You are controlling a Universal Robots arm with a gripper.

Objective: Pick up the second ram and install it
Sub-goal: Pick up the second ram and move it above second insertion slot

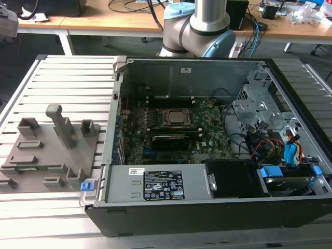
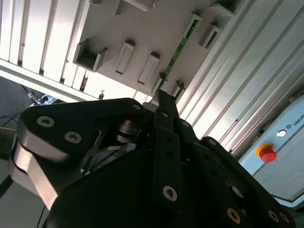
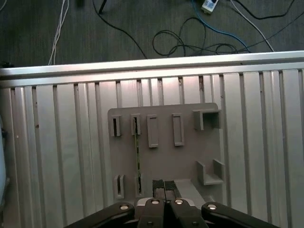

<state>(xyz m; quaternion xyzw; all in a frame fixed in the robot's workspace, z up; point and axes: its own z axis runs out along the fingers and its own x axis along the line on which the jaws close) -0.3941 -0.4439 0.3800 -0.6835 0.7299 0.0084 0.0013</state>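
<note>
The jaws (image 3: 164, 186) are together, tip against tip, with nothing between them. In the second wrist view the jaws (image 2: 164, 99) show from the side as one dark finger pointing at the end of the stick.

They hang above the grey holder (image 3: 185, 156) and touch nothing. The second ram (image 3: 137, 156) is a thin green stick. It stands on its edge in the holder, with each end in a small slot. The jaws are near it but apart from it.

I think this is the pick-up step, and the stick has not been grabbed yet. To grab it, the jaws would have to be apart, one on each flat side of the stick, and straight over its thin edge.

The first wrist view looks straight down, so you see the whole stick, the slots beside it, and the ribbed metal desk (image 3: 266, 142) under the holder. The second wrist view shows the second ram (image 2: 178, 52) from a slant, with a red button (image 2: 267, 154) off to one side.

The exterior view shows the open computer case (image 1: 207, 212) on the desk (image 1: 67, 78). The green board (image 1: 210, 129) where the stick must go lies inside. The grey holder (image 1: 52, 155) sits beside the case, on the exterior view's left.
</note>
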